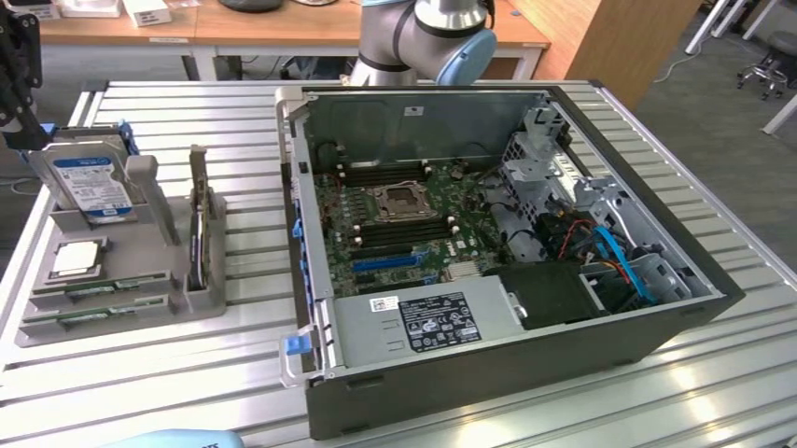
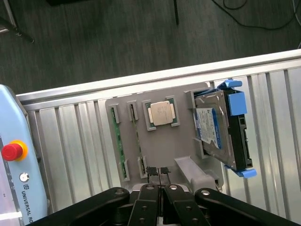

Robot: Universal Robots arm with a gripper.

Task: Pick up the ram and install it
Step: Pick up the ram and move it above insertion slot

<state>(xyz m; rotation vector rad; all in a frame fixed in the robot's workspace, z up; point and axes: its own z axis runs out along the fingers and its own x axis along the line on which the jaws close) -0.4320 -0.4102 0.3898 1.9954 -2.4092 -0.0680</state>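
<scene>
Presently, exterior view: a slatted aluminium table (image 1: 187, 103) carries an open dark-grey desktop computer case (image 1: 622, 345) lying on its side, with the green motherboard (image 1: 398, 215) exposed. Beside the case, toward the exterior view's left, sits a grey moulded plastic holder tray (image 1: 144, 247). Two long, narrow green circuit-board sticks stand on their long edges in parallel slots along the front of the holder tray. The inner ram stick (image 1: 110, 287) is next to the square silver processor chip (image 1: 77, 257). The outer ram stick (image 1: 88, 317) is by the rim. Both rest in the holder tray, apart from the case. A silver hard drive (image 1: 93, 182) with a blue label stands upright at the far end of the holder tray. The grey-and-blue robot arm (image 1: 430, 28) rises behind the case.

Wrist view: the black gripper (image 2: 158, 171) hangs over the holder tray (image 2: 160, 150). Its jaws are pressed together, tips meeting, with nothing between them. The tips appear close to one end of the inner ram stick (image 2: 137, 141); I cannot tell whether they touch it. The outer ram stick (image 2: 117, 141) lies parallel, just beside it. The processor chip (image 2: 161, 113) sits in a square recess, and the hard drive (image 2: 214, 127) is held in a blue bracket. A pale-blue casing (image 2: 13, 151) with a red button overlaps the table (image 2: 75, 141).
</scene>
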